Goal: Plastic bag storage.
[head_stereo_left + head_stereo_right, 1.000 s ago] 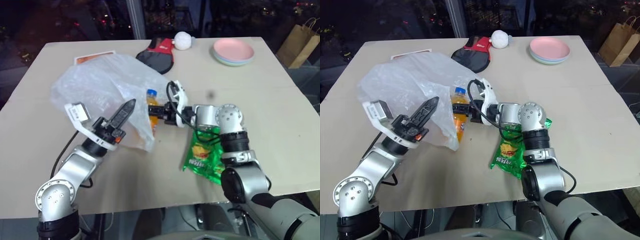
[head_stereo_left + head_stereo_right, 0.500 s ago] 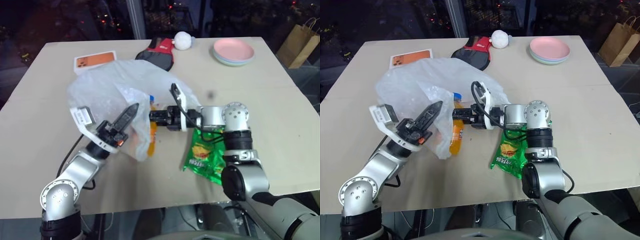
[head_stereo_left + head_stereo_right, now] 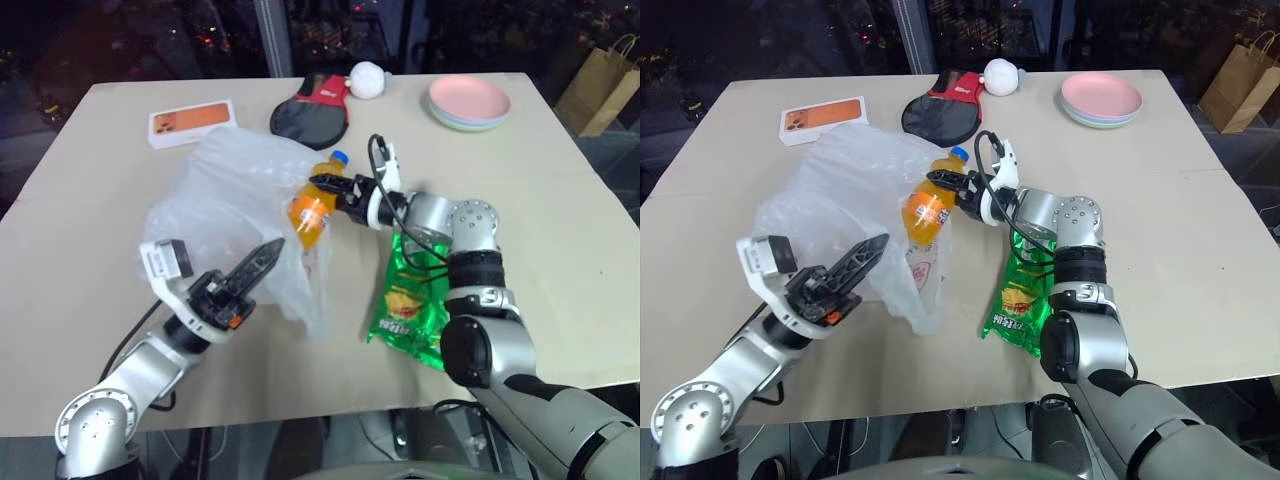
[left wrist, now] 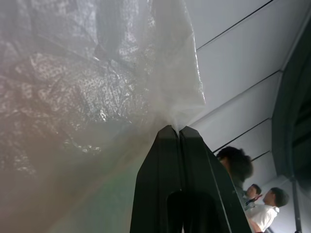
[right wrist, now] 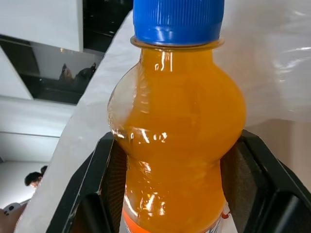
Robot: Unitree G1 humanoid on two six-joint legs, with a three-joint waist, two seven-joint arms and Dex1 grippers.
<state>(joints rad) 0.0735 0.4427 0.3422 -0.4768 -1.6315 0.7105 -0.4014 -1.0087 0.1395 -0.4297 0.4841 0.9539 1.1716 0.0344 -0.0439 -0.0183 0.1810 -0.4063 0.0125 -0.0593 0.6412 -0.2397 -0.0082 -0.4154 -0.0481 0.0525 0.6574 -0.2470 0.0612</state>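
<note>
Here, in the left eye view, the left end effector sits at lower left of the frame, its fingers pinched shut on a fold of the plastic bag, which billows across the centre-left of the tan bench. The right end effector at centre grips an orange drink bottle, tilted at the bag's edge. To do this step well, the robot should probably keep the bag's mouth held up and slide the bottle in base first. A green snack packet lies at lower centre-right. Farther up the frame sit an orange box, a paddle, a white ball and pink plates. The left wrist view shows shut fingers nipping film. The right wrist view shows pads clasping the bottle.
</note>
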